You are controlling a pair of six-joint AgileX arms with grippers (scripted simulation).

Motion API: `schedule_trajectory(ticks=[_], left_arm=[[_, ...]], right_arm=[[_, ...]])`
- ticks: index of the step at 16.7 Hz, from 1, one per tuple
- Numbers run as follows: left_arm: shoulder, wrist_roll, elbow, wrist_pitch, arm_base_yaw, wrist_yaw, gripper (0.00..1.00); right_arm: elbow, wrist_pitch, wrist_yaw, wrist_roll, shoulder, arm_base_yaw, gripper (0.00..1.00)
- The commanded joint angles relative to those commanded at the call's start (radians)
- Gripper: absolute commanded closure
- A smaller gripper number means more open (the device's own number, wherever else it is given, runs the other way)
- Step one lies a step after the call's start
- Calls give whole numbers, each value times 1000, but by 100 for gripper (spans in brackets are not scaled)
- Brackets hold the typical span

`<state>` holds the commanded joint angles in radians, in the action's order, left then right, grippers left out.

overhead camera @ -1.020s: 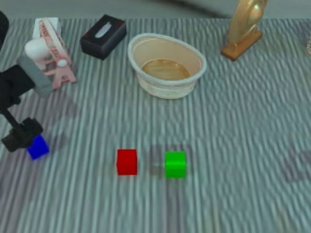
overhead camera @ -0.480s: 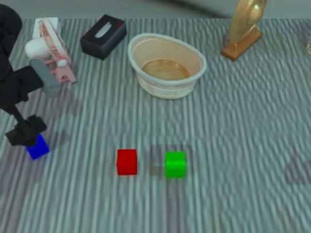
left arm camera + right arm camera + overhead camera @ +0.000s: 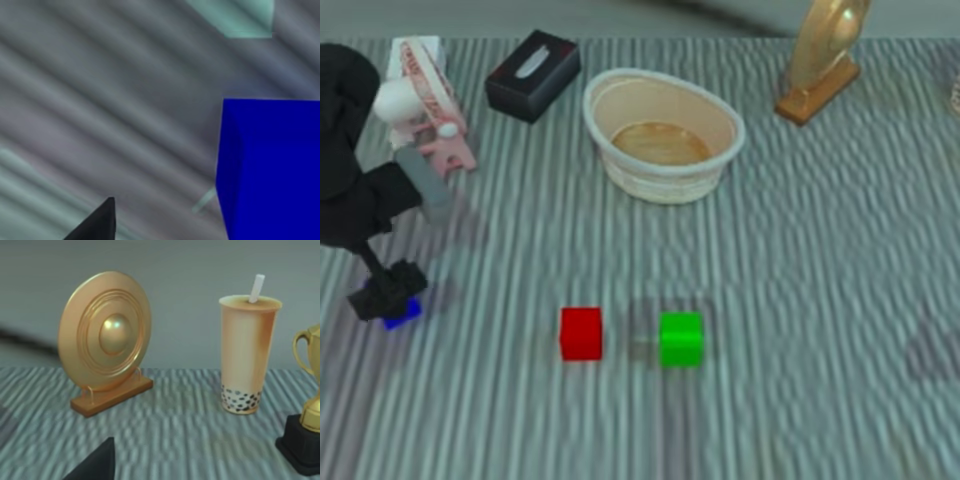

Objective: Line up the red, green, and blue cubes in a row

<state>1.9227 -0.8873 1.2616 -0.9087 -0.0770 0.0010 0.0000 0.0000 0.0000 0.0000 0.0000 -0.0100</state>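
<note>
One blue cube (image 3: pixel 404 312) (skewed) – under left gripper (image 3: pixel 386 297)

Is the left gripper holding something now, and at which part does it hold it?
It cannot be told. The left gripper is down over the blue cube, hiding most of it; no closed grip shows.

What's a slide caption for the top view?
Left gripper over the blue cube; red cube and green cube side by side.
</note>
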Motion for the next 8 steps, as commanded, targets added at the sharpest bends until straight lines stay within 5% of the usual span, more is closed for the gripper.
schedule_trajectory(ticks=[8], left_arm=[[65,0,-91,155,0,0,0]], right_arm=[[0,0,0,0,0,0,0]])
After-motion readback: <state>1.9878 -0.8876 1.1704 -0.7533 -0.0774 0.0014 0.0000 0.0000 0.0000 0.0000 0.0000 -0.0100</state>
